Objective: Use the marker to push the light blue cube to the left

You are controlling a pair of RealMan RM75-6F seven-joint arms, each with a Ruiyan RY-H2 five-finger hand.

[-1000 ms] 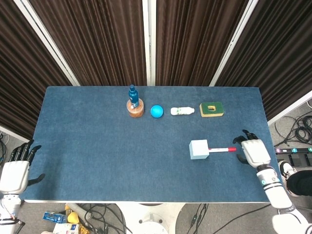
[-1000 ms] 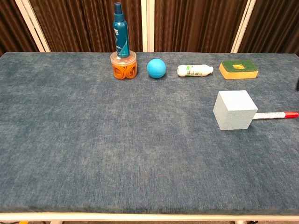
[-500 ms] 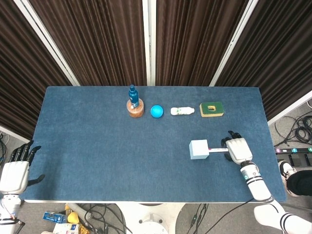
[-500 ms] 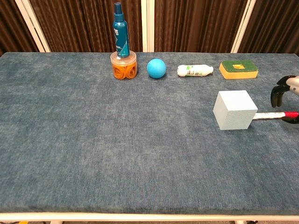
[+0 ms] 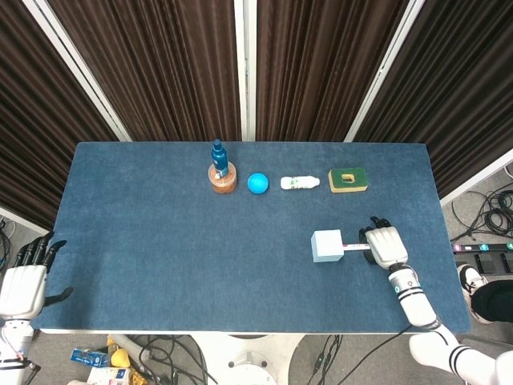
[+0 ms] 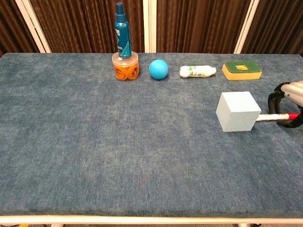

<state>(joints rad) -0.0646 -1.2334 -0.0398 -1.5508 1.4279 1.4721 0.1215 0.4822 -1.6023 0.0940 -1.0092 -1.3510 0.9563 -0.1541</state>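
Observation:
The light blue cube (image 5: 327,245) (image 6: 238,111) stands on the right half of the blue table (image 5: 160,241). The marker (image 5: 353,247) (image 6: 267,117) lies flat with its white barrel touching the cube's right face and its red cap end under my right hand (image 5: 384,245) (image 6: 289,97). The hand's dark fingers arch over the marker on both sides with a gap still showing, so it does not grip it. My left hand (image 5: 22,285) hangs open off the table's left edge, holding nothing.
Along the back stand a blue spray bottle (image 5: 217,152) (image 6: 121,30) on an orange jar (image 5: 222,178), a blue ball (image 5: 256,183), a lying white bottle (image 5: 300,183) and a green-yellow sponge (image 5: 348,180). Bare cloth stretches left of the cube.
My right hand has moved left from the table's right edge to over the marker's red end, fingers curling around it. Cube, marker and left hand have not moved.

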